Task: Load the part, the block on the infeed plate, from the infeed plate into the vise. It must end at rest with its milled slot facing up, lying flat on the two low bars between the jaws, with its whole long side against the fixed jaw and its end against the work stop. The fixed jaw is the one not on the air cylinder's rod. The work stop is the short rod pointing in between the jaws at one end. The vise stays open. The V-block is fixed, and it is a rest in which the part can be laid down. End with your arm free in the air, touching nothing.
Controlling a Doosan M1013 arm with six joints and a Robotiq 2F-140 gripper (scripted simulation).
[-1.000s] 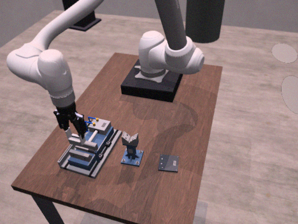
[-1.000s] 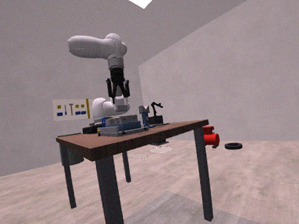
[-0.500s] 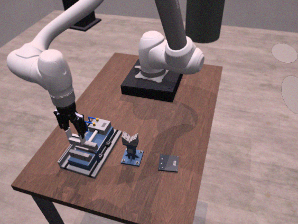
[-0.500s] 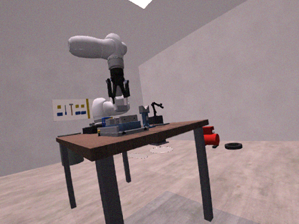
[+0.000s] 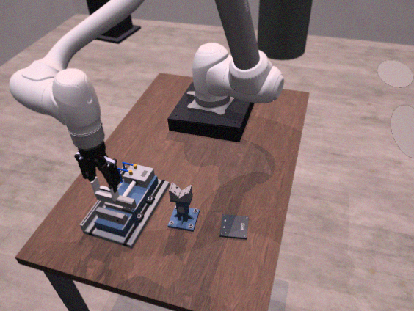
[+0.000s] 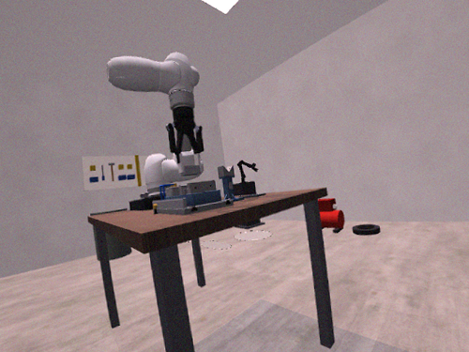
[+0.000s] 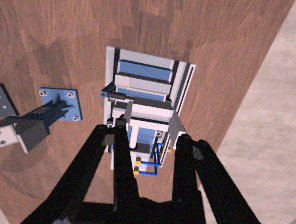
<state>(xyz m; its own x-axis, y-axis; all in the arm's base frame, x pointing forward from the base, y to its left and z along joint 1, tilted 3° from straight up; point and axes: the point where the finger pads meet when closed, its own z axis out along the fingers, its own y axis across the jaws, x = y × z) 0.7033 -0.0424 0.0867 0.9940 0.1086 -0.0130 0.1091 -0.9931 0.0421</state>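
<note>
Clamped partway on the part (image 5: 110, 194), the hand (image 5: 106, 188) hangs above the vise (image 5: 121, 205) with its fingers pointing down; the pale grey block sits crosswise between the pads, held well short of full closure. In the exterior view the part (image 6: 189, 163) is plainly apart from the vise (image 6: 192, 199), with a gap of air below it.

The part is a light grey bar, longer than it is wide, and seen from the wrist (image 7: 150, 111) it spans from one finger to the other, over the gap between the vise jaws. Whether its milled slot faces up I cannot tell, though its top face shows between the fingers.

The risks, as I judge them: the block could land on a jaw top instead of on the low bars if the descent is slightly off to one side. It could also settle away from the fixed jaw, or short of the work stop (image 7: 112, 93), the small dark rod at the vise's end, if released without being pushed home. A tilt in the grip would leave it cocked on one bar.

Further out on the bench (image 5: 227, 176) stand the V-block (image 5: 180, 194) and the bare infeed plate (image 5: 234, 226).
</note>
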